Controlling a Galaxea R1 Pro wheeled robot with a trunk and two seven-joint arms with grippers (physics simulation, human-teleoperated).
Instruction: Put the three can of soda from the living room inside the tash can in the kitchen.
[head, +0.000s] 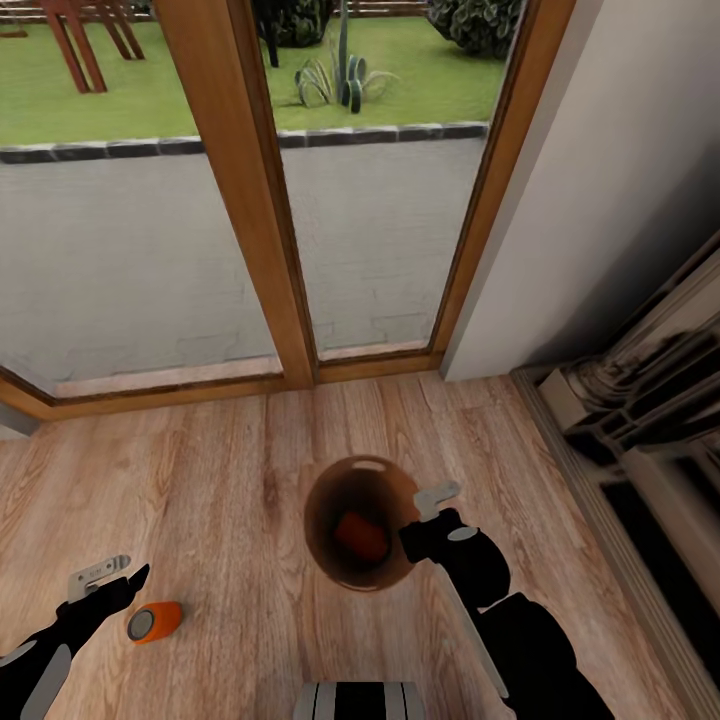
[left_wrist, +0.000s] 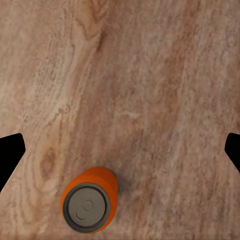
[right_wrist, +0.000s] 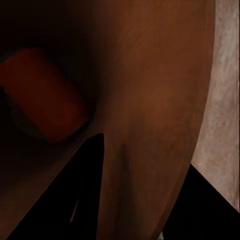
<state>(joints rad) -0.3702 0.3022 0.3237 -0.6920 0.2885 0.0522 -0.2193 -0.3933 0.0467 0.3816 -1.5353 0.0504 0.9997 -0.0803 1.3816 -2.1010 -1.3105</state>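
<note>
Cans counted: two orange, no other colour in sight.
Can on floor (head: 155, 621): stands upright on the wood planks, just beside the left gripper (head: 112, 577), untouched.
Can in bin (head: 361, 537): lies deep in the tash can (head: 340, 480), dim and partly shadowed.
Left gripper: spread wide, empty.
Right gripper (head: 425, 515): at the bin's rim; one finger seems inside, one outside, though the grip is hard to confirm.
Hidden: bin's outer wall.

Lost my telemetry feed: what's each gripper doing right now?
Left gripper: open, empty, beside the orange can on the floor.
Right gripper: shut on the trash can rim.
</note>
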